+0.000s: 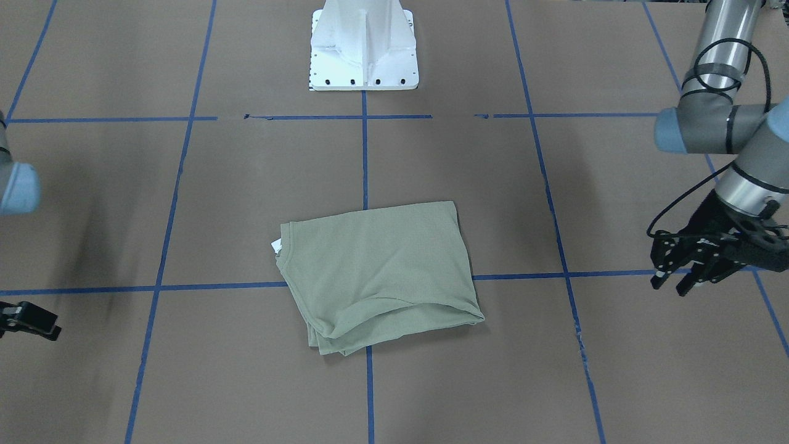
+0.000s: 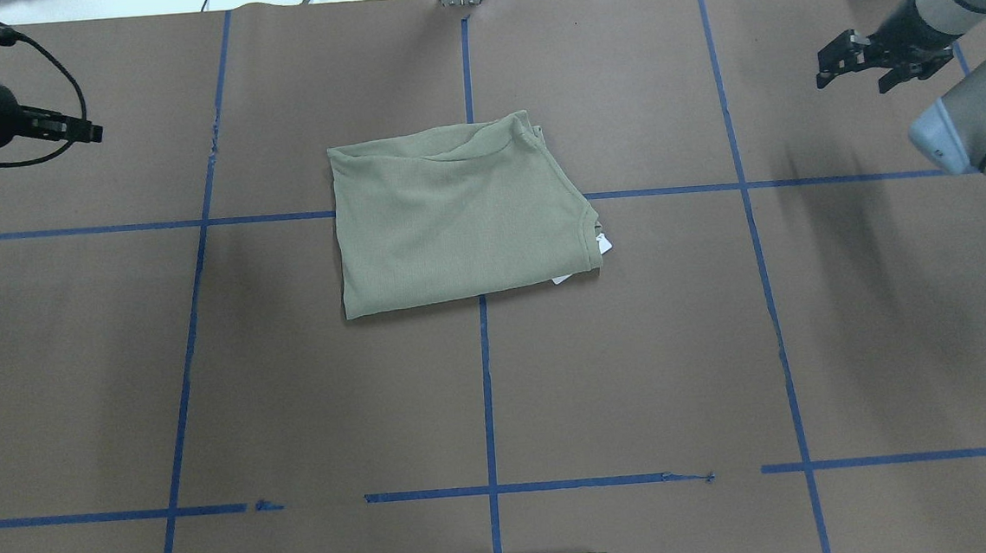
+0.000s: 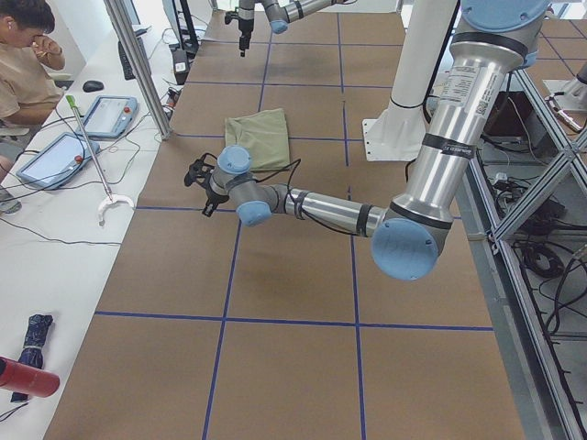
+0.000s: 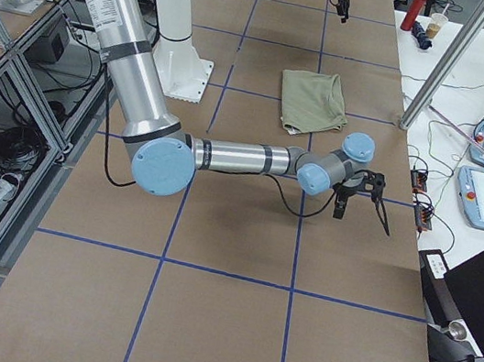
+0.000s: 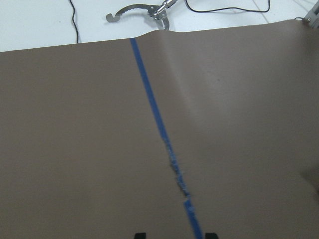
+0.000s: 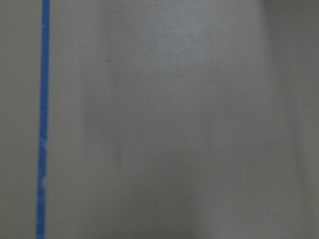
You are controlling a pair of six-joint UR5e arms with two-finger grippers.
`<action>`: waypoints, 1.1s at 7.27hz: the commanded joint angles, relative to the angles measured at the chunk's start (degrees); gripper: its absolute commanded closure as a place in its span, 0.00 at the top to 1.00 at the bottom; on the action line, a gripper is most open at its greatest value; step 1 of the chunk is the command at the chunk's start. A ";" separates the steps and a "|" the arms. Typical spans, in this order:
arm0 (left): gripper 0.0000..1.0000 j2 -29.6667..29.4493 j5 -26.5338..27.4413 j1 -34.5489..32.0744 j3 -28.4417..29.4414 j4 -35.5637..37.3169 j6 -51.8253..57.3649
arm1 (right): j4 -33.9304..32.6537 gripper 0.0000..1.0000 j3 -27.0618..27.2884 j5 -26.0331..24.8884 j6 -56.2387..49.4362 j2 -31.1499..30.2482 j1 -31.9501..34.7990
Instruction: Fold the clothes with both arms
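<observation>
1. Brown table surface (image 5: 239, 124) fills the left wrist view. A blue tape line (image 5: 158, 127) crosses it and is frayed partway down. 2 black fingertips (image 5: 140, 235) poke in at the bottom edge with a clear gap between them.
2. At the robot's left side, the left gripper (image 1: 670, 285) hangs over bare table. Its jaws are spread and it holds nothing (the front-facing view shows this arm on its right).
3. On the opposite side, the right gripper (image 2: 852, 80) hovers over bare table. Its 2 fingers stand apart and it is also empty. The right wrist view is blurred and shows only table and a strip of tape.
4. Near the table's middle lies the shirt (image 2: 454, 218), pale sage-green and folded into a rough rectangle.
   - It covers the crossing of 2 tape lines and is well apart from both grippers.
   - Its ribbed neckline (image 1: 285, 259) faces the robot's right, and the white neck tag (image 2: 604, 245) peeks out just beside it.
   - The edge farthest from the robot shows uneven stacked layers, with one fold curling over the others.
5. On the robot's side of the table, the white pedestal base (image 1: 363, 55) stands on the centre tape line, apart from the shirt.
6. In the exterior left view, a person (image 3: 23, 64) sits at a white side table (image 3: 55, 229) along the table's far edge.
</observation>
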 commanded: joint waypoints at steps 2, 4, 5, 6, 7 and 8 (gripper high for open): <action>0.51 2.89 -13.46 -17.26 -4.23 24.32 25.98 | -15.02 1.00 9.21 1.32 -23.18 -9.94 8.98; 0.80 9.54 -14.40 -19.16 -11.35 28.64 30.10 | -21.07 1.00 18.81 1.14 -29.04 -17.86 10.94; 1.00 12.53 -14.48 -19.34 -12.42 28.55 31.23 | -20.98 1.00 18.14 0.88 -28.87 -18.06 10.85; 1.00 15.43 -14.05 -19.43 -14.52 28.55 34.38 | -21.07 1.00 17.88 0.96 -28.26 -17.97 10.85; 1.00 16.51 -14.65 -20.04 -14.89 28.90 34.50 | -21.16 1.00 17.96 1.22 -28.25 -18.06 10.85; 1.00 20.35 -14.13 -20.74 -19.42 28.82 33.71 | -21.07 1.00 18.57 1.40 -28.34 -19.63 10.85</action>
